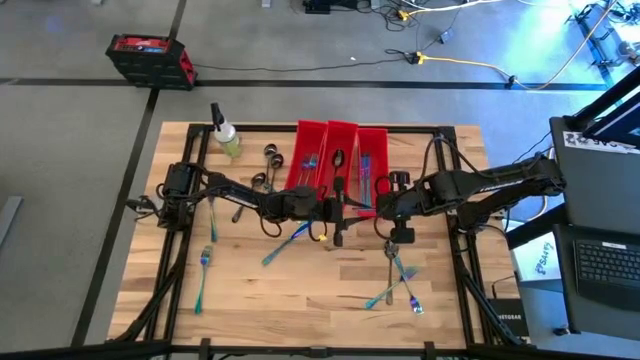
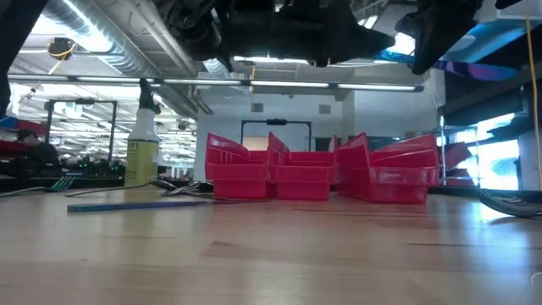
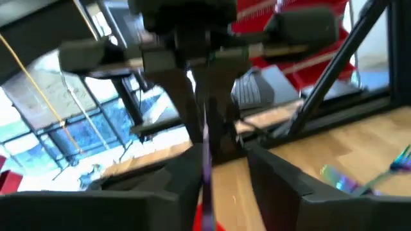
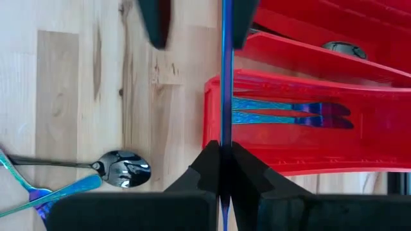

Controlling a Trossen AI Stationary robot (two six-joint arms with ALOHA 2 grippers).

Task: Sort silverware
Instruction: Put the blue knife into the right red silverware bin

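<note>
The blue piece (image 4: 225, 96) hangs in the air just off the near end of the red bins (image 1: 341, 128), pinched dead centre in your right gripper (image 4: 225, 151), whose jaws are shut tight on it. It is too thin and edge-on to say whether it is a knife or a handle.

Its free end reaches in between the fingers (image 4: 156, 25) of your left gripper (image 3: 221, 160), which faces the right one at the same end of the bins. Those jaws stand narrow but not clamped. One finger is close beside the piece, and the other shows bare table between itself and the metal.

You look to be mid-handover, passing the piece from right arm to left, with the sorting drop not yet made. The next move calls for the left jaws to meet squarely on the piece before the right lets go. If you release early it will likely fall to the table short of the bins. After that it needs carrying over the matching bin.

Two blue knives (image 4: 292, 115) lie in the bin nearest the right gripper. A spoon (image 4: 125, 170) lies on the table just outside that bin's end, and more silverware (image 1: 400, 280) is scattered farther out from the bins.
</note>
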